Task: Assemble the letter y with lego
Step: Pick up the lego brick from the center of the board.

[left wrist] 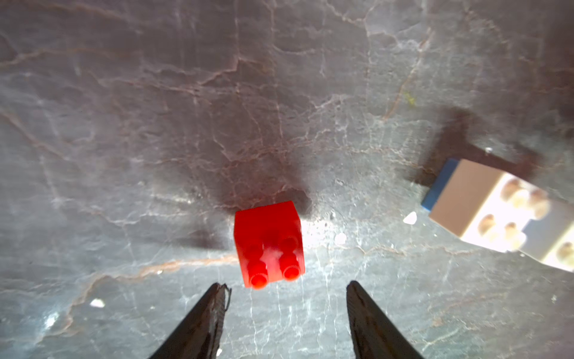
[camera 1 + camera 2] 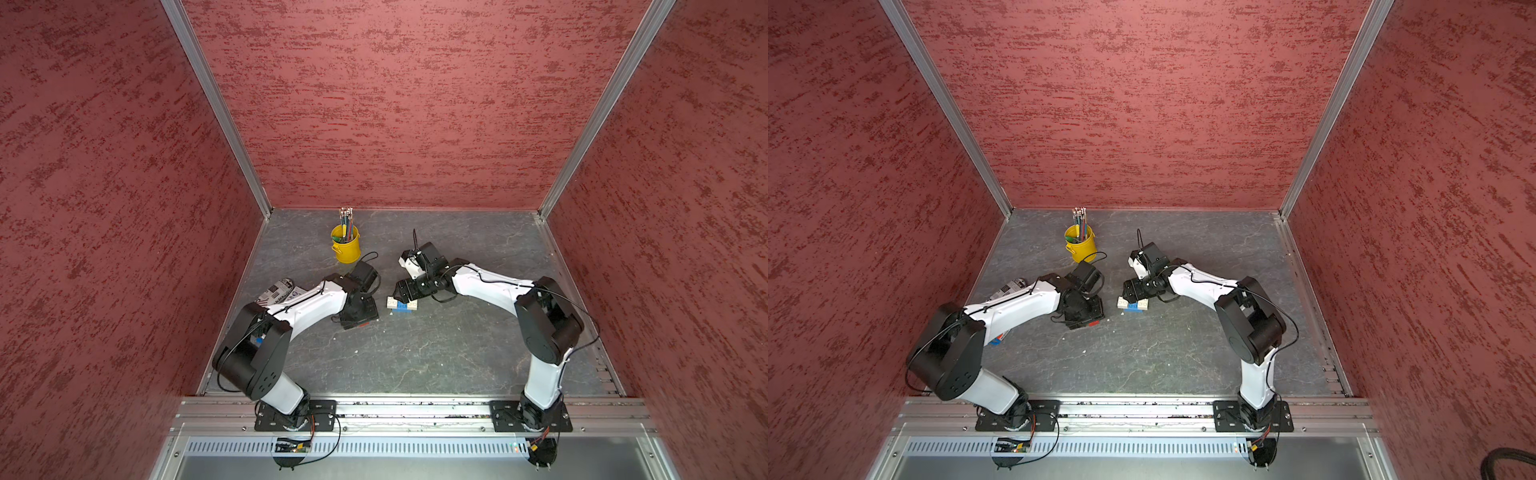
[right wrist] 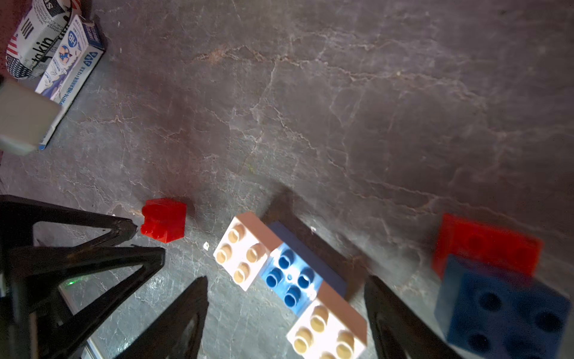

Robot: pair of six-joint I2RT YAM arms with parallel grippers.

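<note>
My half-built letter y (image 2: 401, 304), a white-blue-white bar, lies just below centre in both top views, between the right gripper's (image 3: 287, 279) spread jaws. The left gripper (image 1: 287, 285), spread and empty, faces a tipped red brick (image 1: 268, 245), likely the stem.

Right wrist view, upper left of the frame: a newsprint-patterned pouch (image 3: 31, 40) carries large black lettering, of which "akin" reads clearly. A letter before it, possibly "t", is partly cut off. Other headline fragments on the pouch are too broken to read. A stars-and-stripes flag motif stands at its left edge.

Against the pouch lies a white-and-blue pencil box (image 3: 73, 59). "HB" reads inside a blue circle on its top face. A line of small print runs along its long edge, with "HB" again legible; the remainder is too fine to make out.

In both top views the pouch (image 2: 281, 289) (image 2: 1015, 286) shows black print, none of it legible.
</note>
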